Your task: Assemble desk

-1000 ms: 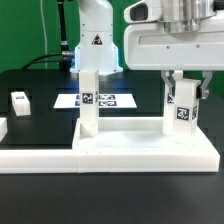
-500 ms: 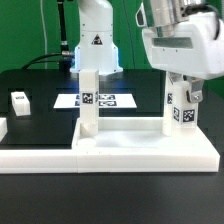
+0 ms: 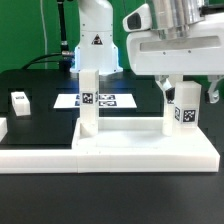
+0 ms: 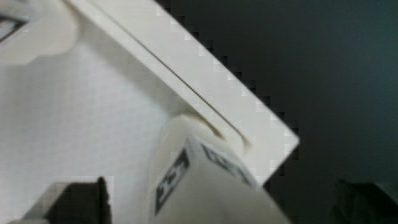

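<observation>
White leg (image 3: 182,108) top hidden between pincer (image 3: 186,90) fingers (contact unclear)

Three legs (image 3: 88,103) (image 3: 181,113) upright on tabletop (image 3: 150,150); marker board (image 3: 103,100) behind; loose leg (image 3: 20,102) at exterior view's left

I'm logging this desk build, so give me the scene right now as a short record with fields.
tabletop: broad flat white plastic tabletop slab, lying on the black table
standing legs: white square leg at the exterior view's left, two tagged white legs at its right
gripper: gripper around one right leg's top; grip unclear
loose part: small white leg lying off the slab
marker board: flat white marker board behind
</observation>
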Available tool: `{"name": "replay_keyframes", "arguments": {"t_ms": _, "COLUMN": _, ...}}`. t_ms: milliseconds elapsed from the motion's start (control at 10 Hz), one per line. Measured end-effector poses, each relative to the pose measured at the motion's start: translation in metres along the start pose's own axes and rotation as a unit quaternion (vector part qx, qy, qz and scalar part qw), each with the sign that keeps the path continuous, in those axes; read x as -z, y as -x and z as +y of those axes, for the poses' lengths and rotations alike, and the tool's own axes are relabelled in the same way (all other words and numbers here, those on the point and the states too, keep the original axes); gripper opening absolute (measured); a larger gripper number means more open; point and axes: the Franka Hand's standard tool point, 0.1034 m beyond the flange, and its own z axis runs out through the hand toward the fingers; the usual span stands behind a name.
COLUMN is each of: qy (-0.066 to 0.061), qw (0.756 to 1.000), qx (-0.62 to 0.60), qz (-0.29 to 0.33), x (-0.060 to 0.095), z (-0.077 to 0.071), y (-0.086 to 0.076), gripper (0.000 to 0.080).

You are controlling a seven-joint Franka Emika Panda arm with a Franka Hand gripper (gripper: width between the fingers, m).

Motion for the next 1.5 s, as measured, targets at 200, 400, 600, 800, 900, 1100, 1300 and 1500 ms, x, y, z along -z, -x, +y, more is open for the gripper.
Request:
{"name": "replay_keyframes", "arguments": {"t_ms": 200, "qy": -0.001, "qw": 0.999, "qx": 0.046, "qz": 0.003, "x": 0.000, "z": 0.000, "y": -0.002, "gripper": 0.0642}}
{"name": "replay_keyframes", "arguments": {"t_ms": 400, "qy": 0.008, "qw": 0.990, "qx": 0.144, "qz": 0.005, "x": 0.002, "z": 0.001, "y": -0.003, "gripper": 0.0649}}
{"name": "replay_keyframes", "arguments": {"t_ms": 600, "qy": 0.062, "qw": 0.945, "qx": 0.319, "qz": 0.040, "x": 0.010, "z": -0.005, "y": -0.009, "gripper": 0.0649}}
{"name": "replay_keyframes", "arguments": {"t_ms": 800, "qy": 0.062, "qw": 0.945, "qx": 0.319, "qz": 0.039, "x": 0.008, "z": -0.010, "y": -0.002, "gripper": 0.0649}}
{"name": "replay_keyframes", "arguments": {"t_ms": 900, "qy": 0.062, "qw": 0.946, "qx": 0.316, "qz": 0.040, "x": 0.008, "z": -0.009, "y": -0.003, "gripper": 0.0553}}
{"name": "replay_keyframes", "arguments": {"t_ms": 1100, "qy": 0.063, "qw": 0.963, "qx": 0.260, "qz": 0.044, "x": 0.008, "z": -0.006, "y": -0.006, "gripper": 0.0352}}
{"name": "replay_keyframes", "arguments": {"t_ms": 1300, "qy": 0.062, "qw": 0.978, "qx": 0.195, "qz": 0.048, "x": 0.008, "z": -0.003, "y": -0.008, "gripper": 0.0299}}
{"name": "replay_keyframes", "arguments": {"t_ms": 1500, "qy": 0.056, "qw": 0.992, "qx": 0.097, "qz": 0.054, "x": 0.008, "z": -0.002, "y": -0.010, "gripper": 0.0296}}
